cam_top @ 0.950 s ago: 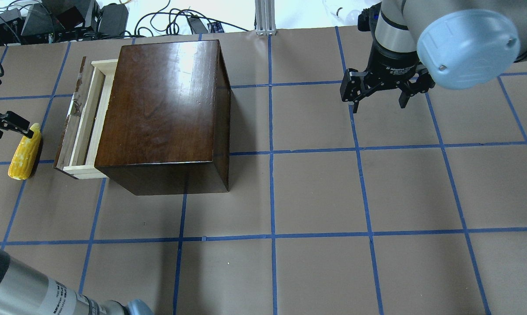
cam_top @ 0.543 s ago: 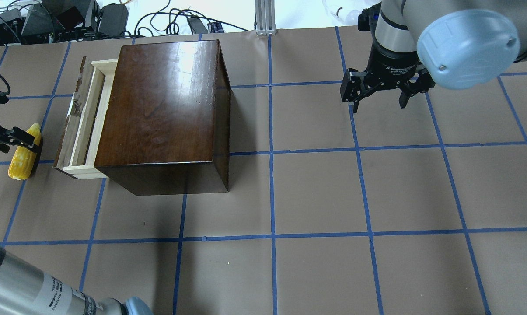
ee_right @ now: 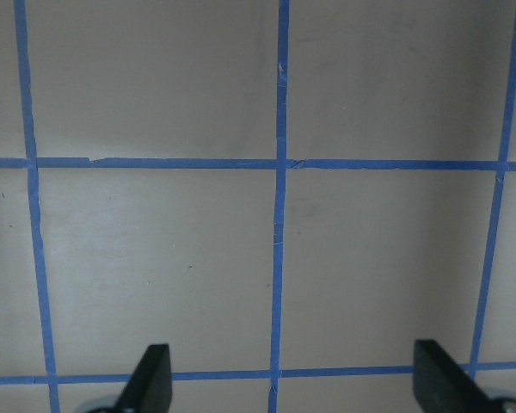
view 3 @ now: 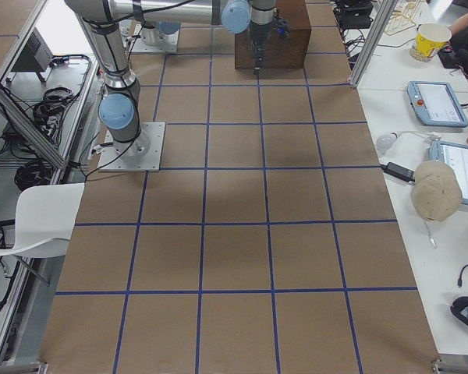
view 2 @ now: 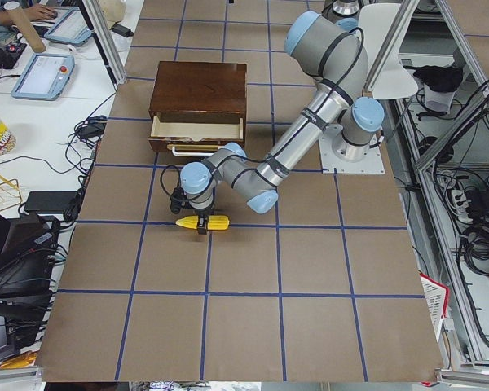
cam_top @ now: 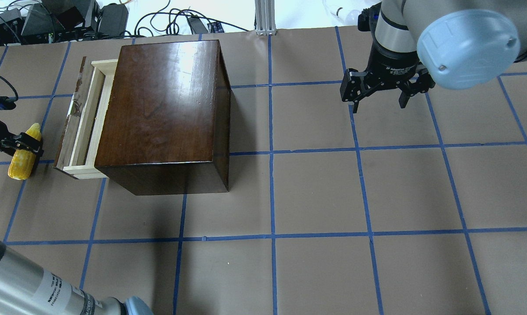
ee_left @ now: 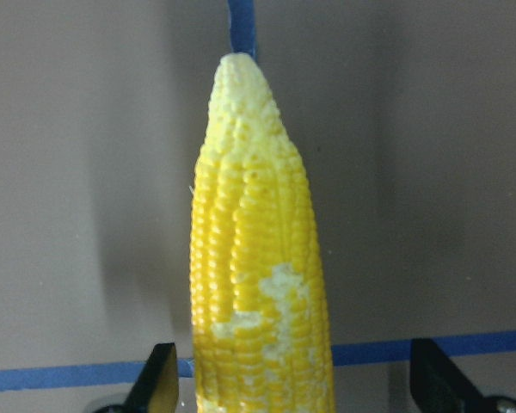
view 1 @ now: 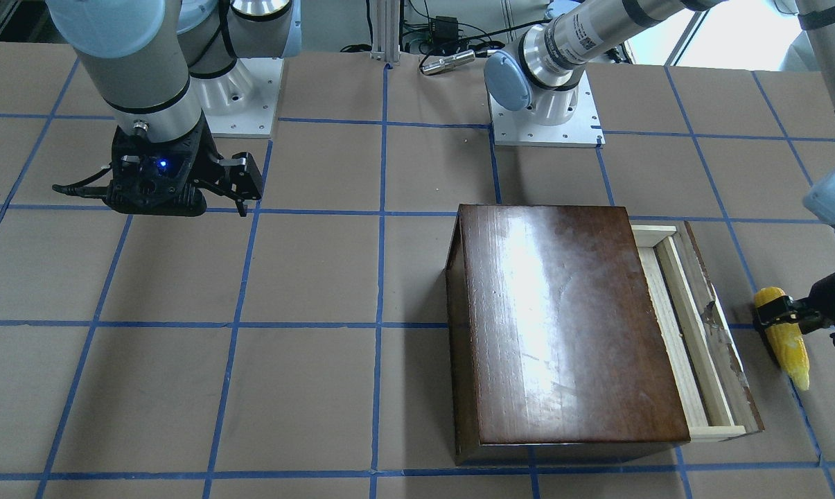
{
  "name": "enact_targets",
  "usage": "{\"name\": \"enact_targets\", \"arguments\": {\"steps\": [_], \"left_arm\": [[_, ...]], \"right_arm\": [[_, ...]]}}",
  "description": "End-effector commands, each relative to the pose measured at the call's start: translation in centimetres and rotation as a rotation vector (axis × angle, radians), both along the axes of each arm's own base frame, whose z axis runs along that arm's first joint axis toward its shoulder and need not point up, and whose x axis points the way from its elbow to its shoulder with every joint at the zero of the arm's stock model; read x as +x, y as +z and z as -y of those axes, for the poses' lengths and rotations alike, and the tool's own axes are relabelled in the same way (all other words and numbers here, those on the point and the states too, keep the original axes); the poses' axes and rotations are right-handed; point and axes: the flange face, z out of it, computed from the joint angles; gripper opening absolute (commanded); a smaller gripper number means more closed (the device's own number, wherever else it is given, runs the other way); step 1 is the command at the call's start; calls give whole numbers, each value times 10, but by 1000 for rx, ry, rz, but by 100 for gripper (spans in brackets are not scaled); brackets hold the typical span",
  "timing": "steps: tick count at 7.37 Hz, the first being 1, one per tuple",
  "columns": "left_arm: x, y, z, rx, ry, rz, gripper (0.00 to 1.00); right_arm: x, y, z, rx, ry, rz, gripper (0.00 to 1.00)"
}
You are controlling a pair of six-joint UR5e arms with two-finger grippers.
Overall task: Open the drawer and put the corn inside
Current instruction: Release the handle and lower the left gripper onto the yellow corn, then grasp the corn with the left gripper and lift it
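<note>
1. The near half of the desk (cam_top: 315, 197) is bare brown paper crossed by blue tape lines, with open room on every side. Only a link of the left arm (cam_top: 27, 284) shows, at the near left corner.
2. The corn (cam_top: 19, 164) lies flat on the desk near its left edge. It is just left of the drawer's front, apart from it and roughly parallel to it. It is bright yellow with bumpy kernel rows and a few pale worn patches, and its paler pointed tip faces far.
3. The left hand (cam_top: 27, 143) sits low across the far half of the corn, spread wide with the cob between its fingers. One finger is just beside the cob and the other is well clear, so nothing is clamped.
4. The drawer (cam_top: 86, 118) sticks out partway from the left side of the dark glossy box (cam_top: 162, 109). A narrow strip of pale wood shows behind its chipped dark front.
5. Right of the box is a wide stretch of bare desk. The right hand (cam_top: 380, 103) hangs above it, spread wide and holding nothing.
6. Cables (cam_top: 180, 19) lie beyond the far edge.
</note>
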Motion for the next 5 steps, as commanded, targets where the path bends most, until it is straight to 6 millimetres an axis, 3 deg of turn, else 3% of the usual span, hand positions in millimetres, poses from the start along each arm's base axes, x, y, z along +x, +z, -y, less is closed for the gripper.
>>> {"name": "enact_targets", "arguments": {"steps": [1, 2, 4, 5], "left_arm": [[1, -1, 1, -1, -17, 1, 25], [1, 0, 1, -3, -17, 3, 4], [4, 5, 1, 3, -13, 25, 0], [6, 19, 1, 3, -11, 58, 0]], "right_arm": [[0, 0, 0, 0, 0, 0, 100], [0, 0, 0, 0, 0, 0, 100], [0, 0, 0, 0, 0, 0, 100], [0, 0, 0, 0, 0, 0, 100]]}}
